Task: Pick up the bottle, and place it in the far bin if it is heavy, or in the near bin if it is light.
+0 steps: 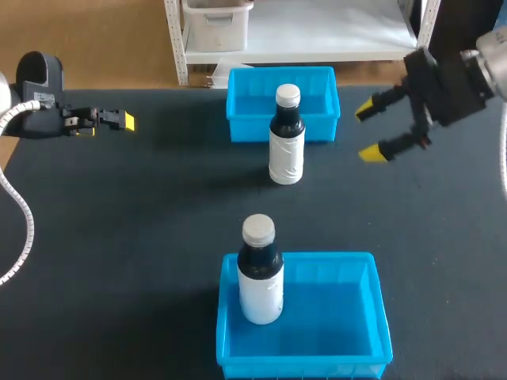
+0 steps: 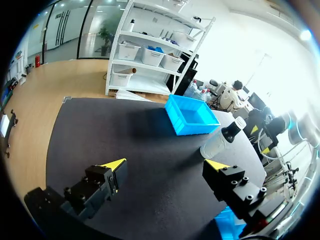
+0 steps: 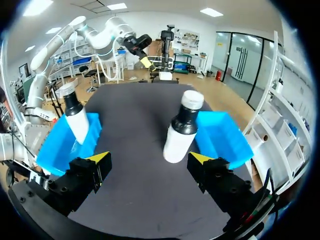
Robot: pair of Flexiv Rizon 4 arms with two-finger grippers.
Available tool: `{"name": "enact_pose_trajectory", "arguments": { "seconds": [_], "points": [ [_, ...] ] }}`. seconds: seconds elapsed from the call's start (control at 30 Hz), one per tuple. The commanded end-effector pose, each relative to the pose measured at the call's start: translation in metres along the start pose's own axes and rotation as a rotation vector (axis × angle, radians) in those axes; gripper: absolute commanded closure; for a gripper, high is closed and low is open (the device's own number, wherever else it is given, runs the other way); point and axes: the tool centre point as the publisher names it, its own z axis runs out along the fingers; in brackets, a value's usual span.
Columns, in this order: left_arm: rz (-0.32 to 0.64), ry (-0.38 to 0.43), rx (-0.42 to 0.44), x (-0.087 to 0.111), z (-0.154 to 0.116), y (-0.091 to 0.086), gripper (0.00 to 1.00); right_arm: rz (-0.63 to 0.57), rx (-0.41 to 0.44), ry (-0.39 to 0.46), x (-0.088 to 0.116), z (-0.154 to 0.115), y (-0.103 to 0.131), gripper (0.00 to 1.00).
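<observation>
A dark bottle with a white label and cap stands upright on the black table, just in front of the far blue bin. A second, similar bottle stands in the left end of the near blue bin. My right gripper hovers open to the right of the table bottle, apart from it. In the right wrist view that bottle is ahead of the open gripper, not between the fingers. My left gripper is at the far left, open and holding nothing.
The right wrist view has the near bin with its bottle to one side and the far bin to the other. From the left wrist, the far bin and table bottle lie well ahead.
</observation>
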Motion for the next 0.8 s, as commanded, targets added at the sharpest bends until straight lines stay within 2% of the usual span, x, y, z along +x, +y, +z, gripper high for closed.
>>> {"name": "enact_pose_trajectory", "arguments": {
  "seconds": [0.03,0.23,0.43,0.8],
  "points": [
    [0.0,0.0,0.0,0.0,0.0,0.0,0.0,-0.002,-0.028,-0.01,-0.007,0.021,-0.043,0.0],
    [0.0,0.0,0.0,0.0,0.0,0.0,0.0,-0.005,-0.035,-0.02,-0.022,0.05,-0.069,0.0],
    [0.0,0.0,0.0,0.0,0.0,0.0,0.0,-0.001,-0.055,-0.042,-0.033,0.07,-0.084,0.0],
    [0.0,0.0,0.0,0.0,0.0,0.0,0.0,0.007,-0.089,-0.069,-0.041,0.088,-0.088,0.0]
  ]
}}
